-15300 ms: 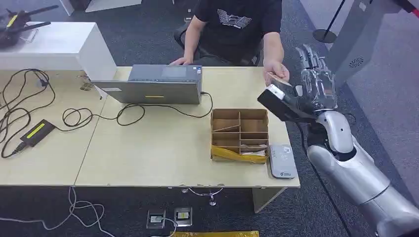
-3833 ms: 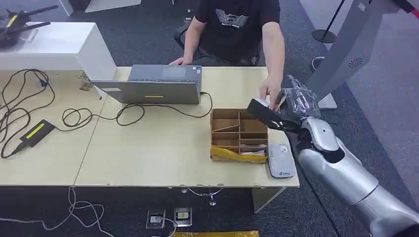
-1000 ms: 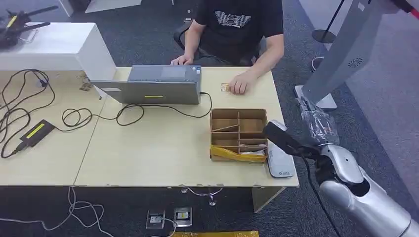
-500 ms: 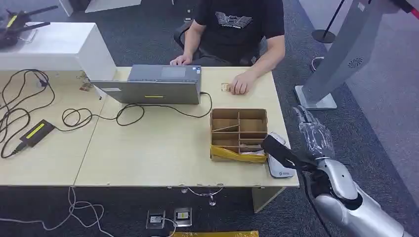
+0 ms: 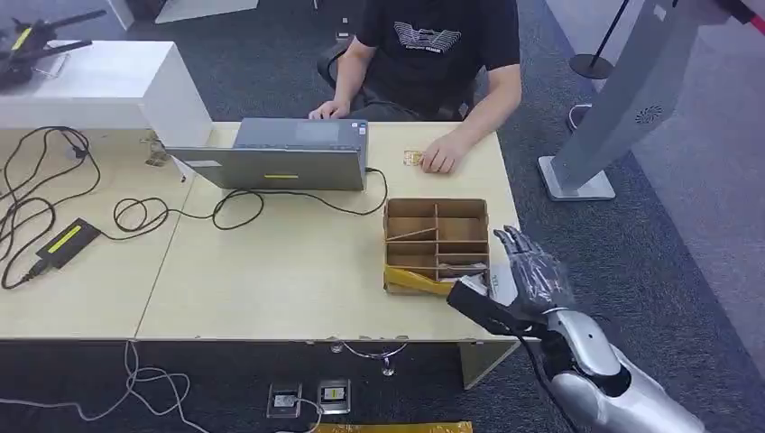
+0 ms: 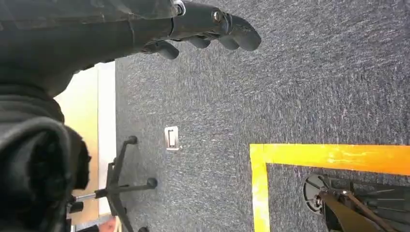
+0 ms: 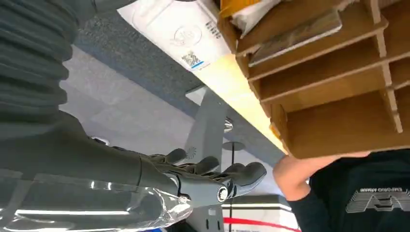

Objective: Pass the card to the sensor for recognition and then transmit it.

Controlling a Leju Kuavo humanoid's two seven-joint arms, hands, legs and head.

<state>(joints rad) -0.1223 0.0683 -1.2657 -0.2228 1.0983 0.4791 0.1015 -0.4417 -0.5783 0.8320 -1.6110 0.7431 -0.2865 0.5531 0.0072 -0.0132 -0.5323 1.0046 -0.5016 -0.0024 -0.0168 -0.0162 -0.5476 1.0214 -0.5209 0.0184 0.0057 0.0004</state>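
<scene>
One right hand [image 5: 532, 275] hovers empty by the table's [image 5: 271, 280] corner, fingers extended and apart, beside the sensor [image 7: 179, 31]; left hand [image 6: 193, 24] hangs, fingers loosely extended.

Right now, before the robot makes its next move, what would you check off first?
1. Right hand is empty, fingers spread: ok.
2. Card reader lies at the table edge beside the cardboard organizer, within the hand's reach: ok.
3. Person's hand rests on the table well apart from the right hand: ok.
4. The small tan item by the person's hand is the card: cannot tell.
5. Left hand hangs over the carpet holding nothing: ok.
</scene>
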